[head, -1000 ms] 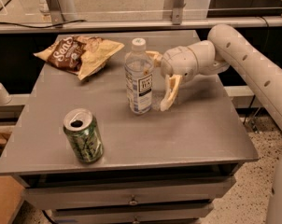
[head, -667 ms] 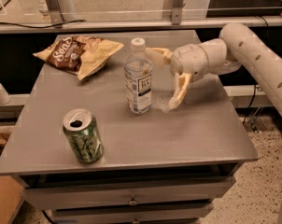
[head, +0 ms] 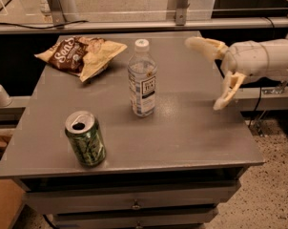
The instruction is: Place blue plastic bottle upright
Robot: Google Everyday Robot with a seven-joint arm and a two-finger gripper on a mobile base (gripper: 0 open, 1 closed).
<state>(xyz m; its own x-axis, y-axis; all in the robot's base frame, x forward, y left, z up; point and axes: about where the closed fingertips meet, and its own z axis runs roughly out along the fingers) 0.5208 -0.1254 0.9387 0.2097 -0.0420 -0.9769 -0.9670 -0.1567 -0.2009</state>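
the gripper (head: 203, 74) hangs above the right side of the grey table (head: 182, 132), on a pale arm (head: 263, 61) that comes in level from the right edge of view. its two fingers are spread wide with nothing between them, one pointing left toward the back, the other slanting down near the table's right edge. the blue plastic bottle (head: 142, 78) stands upright near the table's middle, white cap on top, well apart to the gripper's left. a green soda can (head: 85, 138) stands front left; a crumpled chip bag (head: 82, 54) lies back left.
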